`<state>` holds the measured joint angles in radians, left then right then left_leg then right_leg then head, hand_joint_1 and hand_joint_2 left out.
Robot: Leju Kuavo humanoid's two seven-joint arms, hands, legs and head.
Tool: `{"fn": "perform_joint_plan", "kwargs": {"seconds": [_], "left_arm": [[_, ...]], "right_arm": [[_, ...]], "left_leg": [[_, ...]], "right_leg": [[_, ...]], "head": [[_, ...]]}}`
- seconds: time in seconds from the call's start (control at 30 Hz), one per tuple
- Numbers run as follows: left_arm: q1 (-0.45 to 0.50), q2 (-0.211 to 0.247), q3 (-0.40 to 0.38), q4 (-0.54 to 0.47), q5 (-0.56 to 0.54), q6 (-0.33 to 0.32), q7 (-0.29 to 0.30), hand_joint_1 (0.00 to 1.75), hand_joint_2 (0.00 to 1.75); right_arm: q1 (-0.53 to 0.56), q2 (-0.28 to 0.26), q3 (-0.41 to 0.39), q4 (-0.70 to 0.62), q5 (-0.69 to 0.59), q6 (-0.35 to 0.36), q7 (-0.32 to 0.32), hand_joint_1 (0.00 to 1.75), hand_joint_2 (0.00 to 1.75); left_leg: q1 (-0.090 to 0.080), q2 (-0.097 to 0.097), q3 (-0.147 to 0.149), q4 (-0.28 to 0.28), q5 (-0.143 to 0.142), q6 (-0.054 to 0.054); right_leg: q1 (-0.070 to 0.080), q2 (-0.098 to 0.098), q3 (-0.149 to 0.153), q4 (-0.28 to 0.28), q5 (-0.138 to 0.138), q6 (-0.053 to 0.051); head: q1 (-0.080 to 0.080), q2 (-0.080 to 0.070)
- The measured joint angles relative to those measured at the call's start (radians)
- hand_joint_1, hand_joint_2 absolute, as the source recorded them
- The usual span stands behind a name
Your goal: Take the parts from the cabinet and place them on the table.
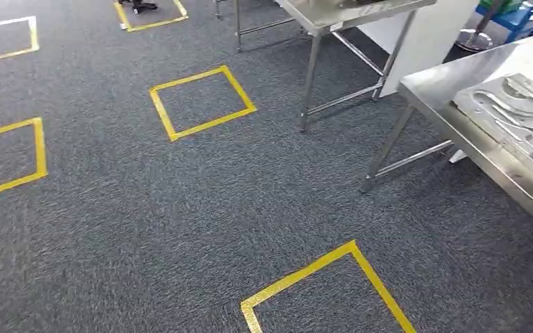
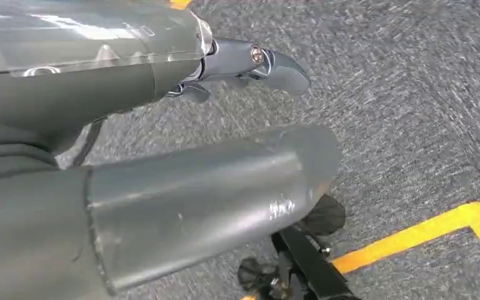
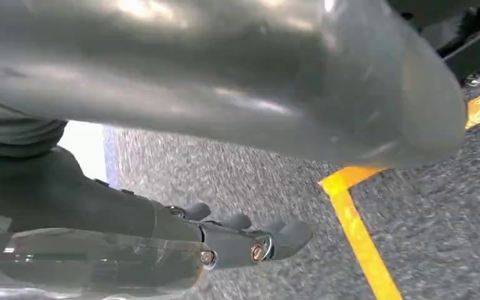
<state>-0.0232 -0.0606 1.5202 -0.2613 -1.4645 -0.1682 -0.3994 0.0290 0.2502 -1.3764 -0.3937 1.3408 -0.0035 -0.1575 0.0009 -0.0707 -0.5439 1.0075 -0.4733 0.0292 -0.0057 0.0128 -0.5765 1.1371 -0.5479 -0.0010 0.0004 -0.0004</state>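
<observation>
**Entry: walking stage, both hands empty, one tray of parts on the table**

Item 1, shallow grey metal tray of curved silver parts (image 1: 510, 111): lies on the stainless steel table (image 1: 444, 87) at the right of the head view, near the table's front edge. Its long axis runs roughly along that edge, from the near right toward the far middle; the parts inside lie mostly along the same line.

Item 2, left hand (image 2: 225, 125): hangs over grey carpet, fingers apart, holding nothing. Right hand (image 3: 256, 175): likewise spread and empty.

Progress, as a judgement: part-way at most (no cabinet is visible here). The robot seems to be between trips, with further parts probably left to fetch.
</observation>
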Motion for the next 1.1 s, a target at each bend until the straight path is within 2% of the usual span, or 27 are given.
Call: {"fn": "perform_joint_plan", "kwargs": {"seconds": [0.03, 0.07, 0.1, 0.2, 0.23, 0.27, 0.3, 0.37, 0.4, 0.43, 0.47, 0.5, 0.53, 0.57, 0.6, 0.63, 0.7, 0.73, 0.77, 0.8, 0.87, 0.9, 0.93, 1.0, 1.03, 1.07, 1.1], "left_arm": [[0.0, 0.0, 0.0, 0.0, 0.0, 0.0, 0.001, 0.0, 0.0], [-0.005, -0.012, 0.0, 0.006, -0.002, -0.003, 0.001, 0.0, 0.0], [-0.008, -0.006, 0.0, 0.007, -0.002, -0.003, 0.004, 0.0, 0.0], [-0.001, -0.006, 0.0, 0.007, -0.001, -0.003, 0.007, 0.0, 0.0], [0.001, -0.003, 0.0, 0.007, -0.001, -0.003, 0.007, 0.0, 0.0], [0.001, -0.003, 0.0, 0.008, -0.002, -0.003, 0.008, 0.0, 0.0], [-0.003, -0.003, 0.0, 0.008, -0.001, -0.002, 0.009, 0.0, 0.0], [-0.006, 0.0, 0.0, 0.008, -0.001, 0.0, 0.01, 0.0, 0.0], [-0.005, 0.0, 0.0, 0.008, -0.001, 0.0, 0.01, 0.0, 0.0], [-0.003, 0.001, 0.0, 0.008, -0.001, 0.0, 0.011, 0.0, 0.0], [-0.001, 0.002, 0.0, 0.008, -0.001, 0.0, 0.011, 0.0, 0.0], [-0.001, 0.003, 0.0, 0.008, -0.001, 0.0, 0.012, 0.0, 0.0], [-0.003, 0.003, 0.0, 0.008, -0.001, 0.0, 0.012, 0.0, 0.0], [-0.006, -0.002, 0.0, 0.01, -0.001, 0.0, 0.013, 0.0, 0.0], [-0.007, -0.003, 0.0, 0.011, -0.001, 0.001, 0.011, 0.0, 0.0], [-0.004, -0.001, 0.0, 0.011, -0.002, 0.005, 0.011, 0.0, 0.0], [-0.001, 0.0, 0.0, 0.011, -0.002, 0.007, 0.01, 0.0, 0.0], [0.0, 0.001, 0.0, 0.011, -0.003, 0.009, 0.009, 0.0, 0.0], [0.001, 0.001, 0.0, 0.011, -0.003, 0.01, 0.008, 0.0, 0.0], [-0.001, 0.001, 0.0, 0.011, -0.003, 0.011, 0.008, 0.0, 0.0], [-0.004, 0.001, 0.0, 0.011, -0.003, 0.012, 0.008, 0.0, 0.0], [-0.003, 0.001, 0.0, 0.011, -0.003, 0.012, 0.008, 0.0, 0.0], [-0.001, 0.0, 0.0, 0.011, -0.003, 0.012, 0.008, 0.0, 0.0], [0.0, 0.0, 0.0, 0.011, -0.003, 0.012, 0.008, 0.0, 0.0], [-0.002, -0.003, 0.0, 0.011, -0.003, 0.012, 0.008, 0.0, 0.0], [-0.003, -0.011, 0.0, 0.012, -0.004, 0.011, 0.008, 0.0, 0.0], [-0.013, -0.016, 0.0, 0.015, -0.004, 0.012, 0.008, 0.0, 0.0]], "right_arm": [[0.0, -0.001, -0.001, 0.0, 0.002, 0.001, 0.0, 0.0, 0.0], [-0.001, -0.014, -0.004, -0.002, 0.005, 0.001, 0.0, 0.0, 0.0], [-0.001, -0.01, -0.005, 0.0, 0.007, 0.001, 0.0, 0.0, 0.0], [-0.002, -0.012, -0.006, 0.0, 0.01, 0.002, 0.0, 0.0, 0.0], [-0.003, -0.01, -0.006, 0.001, 0.01, 0.002, 0.0, 0.0, 0.0], [0.0, -0.01, -0.007, 0.001, 0.011, 0.003, 0.0, 0.0, 0.0], [0.003, -0.01, -0.007, 0.001, 0.011, 0.003, 0.0, 0.0, 0.0], [0.005, -0.01, -0.009, 0.001, 0.012, 0.004, 0.0, 0.0, 0.0], [0.005, -0.01, -0.01, 0.001, 0.012, 0.005, 0.0, 0.0, 0.0], [0.004, -0.01, -0.011, 0.001, 0.012, 0.005, 0.0, 0.0, 0.0], [0.003, -0.009, -0.013, 0.001, 0.012, 0.005, 0.0, 0.0, 0.0], [0.003, -0.009, -0.014, 0.001, 0.012, 0.006, 0.0, 0.0, 0.0], [0.003, -0.009, -0.014, 0.001, 0.012, 0.006, 0.0, 0.0, 0.0], [0.002, -0.011, -0.015, 0.0, 0.012, 0.005, 0.0, 0.0, 0.0], [0.003, -0.015, -0.018, 0.0, 0.014, 0.005, 0.0, 0.0, 0.0], [0.0, -0.012, -0.018, 0.0, 0.015, 0.005, 0.0, 0.0, 0.0], [-0.005, -0.012, -0.019, 0.0, 0.02, 0.005, 0.0, 0.0, 0.0], [-0.006, -0.011, -0.02, 0.0, 0.024, 0.006, 0.0, 0.0, 0.0], [-0.006, -0.011, -0.021, 0.0, 0.027, 0.007, -0.001, 0.0, 0.0], [-0.006, -0.01, -0.022, 0.001, 0.027, 0.009, -0.002, 0.0, 0.0], [-0.002, -0.01, -0.024, 0.001, 0.03, 0.011, -0.002, 0.0, 0.0], [-0.001, -0.01, -0.024, 0.001, 0.03, 0.011, -0.002, 0.0, 0.0], [-0.001, -0.01, -0.025, 0.0, 0.031, 0.011, -0.002, 0.0, 0.0], [-0.001, -0.01, -0.025, 0.0, 0.033, 0.011, -0.002, 0.0, 0.0], [-0.001, -0.01, -0.025, 0.0, 0.033, 0.011, -0.002, 0.0, 0.0], [0.0, -0.013, -0.025, -0.001, 0.033, 0.011, -0.003, 0.0, 0.0], [-0.002, -0.018, -0.026, -0.003, 0.033, 0.011, -0.003, 0.0, 0.0]], "left_leg": [[0.002, -0.01, 0.0, -0.001, 0.0, 0.0], [0.001, -0.016, -0.006, 0.003, -0.002, -0.003], [0.007, -0.031, -0.008, 0.001, 0.0, -0.01], [0.01, -0.059, -0.014, -0.014, 0.01, -0.029], [0.009, -0.026, -0.01, 0.002, 0.007, -0.026], [0.005, 0.019, -0.026, 0.034, -0.022, -0.03], [0.007, 0.042, -0.059, 0.101, -0.067, -0.037], [0.017, 0.056, -0.132, 0.251, -0.138, -0.053], [0.024, 0.059, -0.147, 0.285, -0.141, -0.061], [0.032, 0.064, -0.137, 0.268, -0.121, -0.07], [0.038, 0.069, -0.108, 0.212, -0.086, -0.078], [0.046, 0.08, -0.06, 0.123, -0.042, -0.089], [0.054, 0.11, -0.012, 0.038, -0.008, -0.102], [0.048, 0.135, -0.012, 0.033, -0.019, -0.105], [0.048, 0.124, -0.014, 0.027, -0.014, -0.082], [0.043, 0.114, -0.018, 0.035, -0.016, -0.065], [0.037, 0.098, -0.028, 0.038, -0.017, -0.047], [0.038, 0.091, -0.023, 0.033, -0.013, -0.036], [0.037, 0.085, -0.024, 0.032, -0.011, -0.032], [0.033, 0.077, -0.026, 0.03, -0.009, -0.028], [0.021, 0.057, -0.033, 0.03, -0.005, -0.022], [0.014, 0.044, -0.036, 0.03, -0.004, -0.019], [0.007, 0.033, -0.035, 0.03, -0.003, -0.017], [-0.003, 0.006, -0.027, 0.03, -0.004, -0.012], [-0.005, -0.007, -0.021, 0.029, -0.004, -0.011], [0.0, -0.015, -0.028, 0.026, -0.004, -0.008], [-0.007, -0.026, -0.023, 0.028, -0.004, -0.009]], "right_leg": [[0.007, 0.035, 0.037, -0.085, 0.042, -0.019], [0.013, 0.086, 0.052, -0.129, 0.037, -0.042], [0.017, 0.066, 0.052, -0.138, 0.04, -0.041], [0.02, 0.038, 0.063, -0.16, 0.049, -0.05], [0.003, 0.018, 0.077, -0.186, 0.066, -0.039], [0.004, 0.013, 0.085, -0.197, 0.067, -0.041], [0.003, -0.004, 0.087, -0.198, 0.068, -0.042], [0.002, -0.034, 0.086, -0.195, 0.062, -0.038], [-0.001, -0.046, 0.087, -0.194, 0.059, -0.033], [-0.005, -0.059, 0.09, -0.191, 0.055, -0.027], [-0.009, -0.071, 0.091, -0.186, 0.05, -0.02], [-0.018, -0.083, 0.091, -0.176, 0.042, -0.008], [-0.024, -0.092, 0.09, -0.16, 0.031, 0.003], [-0.012, -0.102, 0.088, -0.145, 0.019, 0.019], [-0.02, -0.105, 0.088, -0.132, 0.006, 0.027], [-0.015, -0.111, 0.09, -0.135, 0.008, 0.031], [-0.022, -0.122, 0.095, -0.141, 0.011, 0.039], [-0.029, -0.105, 0.096, -0.136, 0.0, 0.045], [-0.03, -0.056, 0.084, -0.106, -0.031, 0.044], [-0.029, -0.033, 0.054, -0.045, -0.072, 0.04], [-0.019, -0.022, -0.034, 0.126, -0.146, 0.029], [-0.012, -0.021, -0.068, 0.181, -0.155, 0.019], [-0.002, -0.019, -0.077, 0.187, -0.139, 0.006], [0.028, -0.005, -0.03, 0.069, -0.041, -0.03], [0.045, 0.013, 0.011, -0.023, 0.016, -0.051], [0.063, 0.056, 0.038, -0.096, 0.046, -0.076], [0.058, 0.075, 0.045, -0.117, 0.037, -0.094]], "head": [[0.0, 0.0], [-0.004, 0.0], [-0.005, 0.0], [0.001, 0.0], [0.001, 0.0], [0.0, 0.0], [-0.007, 0.0], [-0.007, 0.0], [-0.008, 0.0], [-0.008, 0.0], [-0.007, 0.0], [-0.007, 0.0], [-0.008, 0.0], [-0.01, 0.0], [-0.011, 0.0], [-0.002, 0.0], [-0.002, 0.0], [-0.001, 0.0], [0.006, 0.0], [0.006, 0.0], [0.009, 0.0], [0.009, 0.0], [0.008, 0.0], [0.008, 0.0], [0.009, 0.0], [0.008, 0.0], [0.001, 0.0]]}}
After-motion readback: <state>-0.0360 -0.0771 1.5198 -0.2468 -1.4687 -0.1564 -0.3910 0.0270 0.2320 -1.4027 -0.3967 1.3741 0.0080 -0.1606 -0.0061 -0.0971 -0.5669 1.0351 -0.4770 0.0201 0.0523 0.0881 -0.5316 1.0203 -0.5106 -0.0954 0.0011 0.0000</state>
